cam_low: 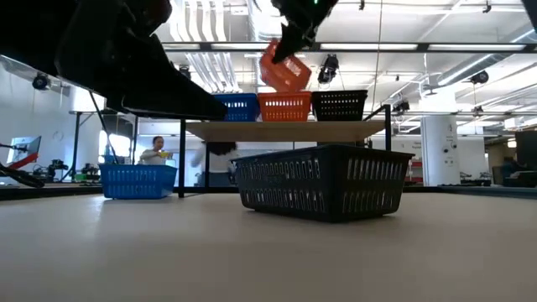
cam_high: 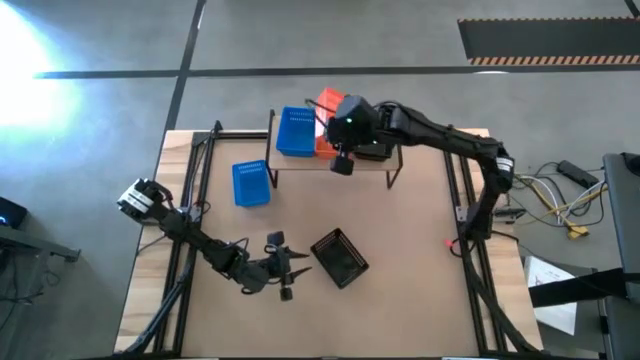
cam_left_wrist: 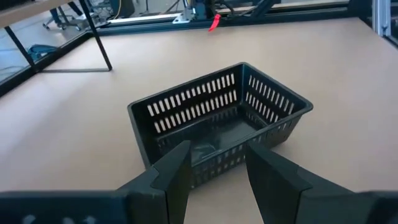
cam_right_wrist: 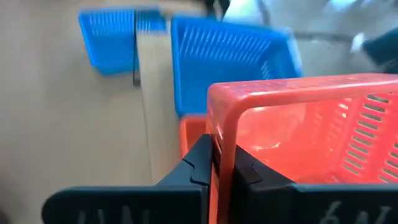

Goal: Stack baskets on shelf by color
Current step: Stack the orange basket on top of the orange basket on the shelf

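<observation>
My right gripper (cam_high: 335, 118) is over the shelf (cam_low: 285, 131), shut on an orange basket (cam_low: 284, 71) that hangs tilted above it. On the shelf's wooden top stand a blue basket (cam_low: 237, 106), an orange basket (cam_low: 285, 107) and a black basket (cam_low: 340, 105), side by side. Another blue basket (cam_high: 251, 184) sits on the table left of the shelf. A black basket (cam_left_wrist: 217, 118) rests on the table near the front. My left gripper (cam_left_wrist: 217, 177) is open just in front of that basket's long wall, touching nothing. My right gripper holds the orange basket by the rim of one wall (cam_right_wrist: 221, 127). One finger (cam_right_wrist: 200, 163) is outside the wall and the other (cam_right_wrist: 247, 171) inside. The fingers come from above, pointing down. The basket is lifted clear and hangs tilted over the orange basket (cam_right_wrist: 191, 140) on the shelf.
The shelf's thin black legs (cam_high: 392, 172) stand on the far half of the table. Black frame rails (cam_high: 185, 180) run along the table's left and right sides. Bare tabletop lies between the shelf and the black basket. A person (cam_low: 155, 151) sits in the room beyond.
</observation>
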Motion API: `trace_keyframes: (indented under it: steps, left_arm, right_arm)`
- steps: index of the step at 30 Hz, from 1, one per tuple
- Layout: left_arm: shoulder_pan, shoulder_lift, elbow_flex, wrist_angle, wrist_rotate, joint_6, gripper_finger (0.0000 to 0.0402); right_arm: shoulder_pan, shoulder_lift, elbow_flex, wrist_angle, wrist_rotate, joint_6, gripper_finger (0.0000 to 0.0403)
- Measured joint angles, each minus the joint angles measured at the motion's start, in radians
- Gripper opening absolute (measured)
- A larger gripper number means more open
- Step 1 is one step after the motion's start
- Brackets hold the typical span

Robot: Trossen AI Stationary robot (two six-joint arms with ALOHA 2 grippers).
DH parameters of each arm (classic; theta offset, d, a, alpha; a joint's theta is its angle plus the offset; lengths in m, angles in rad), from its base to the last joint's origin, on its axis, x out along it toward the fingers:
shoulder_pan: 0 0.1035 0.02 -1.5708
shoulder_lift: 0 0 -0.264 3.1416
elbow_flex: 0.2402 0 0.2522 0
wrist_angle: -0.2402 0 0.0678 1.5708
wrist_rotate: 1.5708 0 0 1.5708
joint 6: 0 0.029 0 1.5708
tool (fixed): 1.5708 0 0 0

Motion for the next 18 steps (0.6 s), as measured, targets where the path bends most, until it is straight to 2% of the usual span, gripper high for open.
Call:
trace_keyframes:
  steps: [5,12,18]
  left_arm:
    - [0.0,0.0,0.001,0.0,0.0,0.042,0.0136]
    - [0.0,0.0,0.002,-0.002,0.0,0.075,0.0136]
    - [-0.005,0.0,0.002,-0.001,0.012,0.068,0.0136]
  right_arm:
    - [-0.001,0.044,0.033,-0.084,0.001,-0.019,0.0009]
    - [-0.005,0.056,0.023,-0.105,0.069,0.001,0.0014]
    - [-0.003,0.053,0.023,-0.123,0.067,0.016,0.0078]
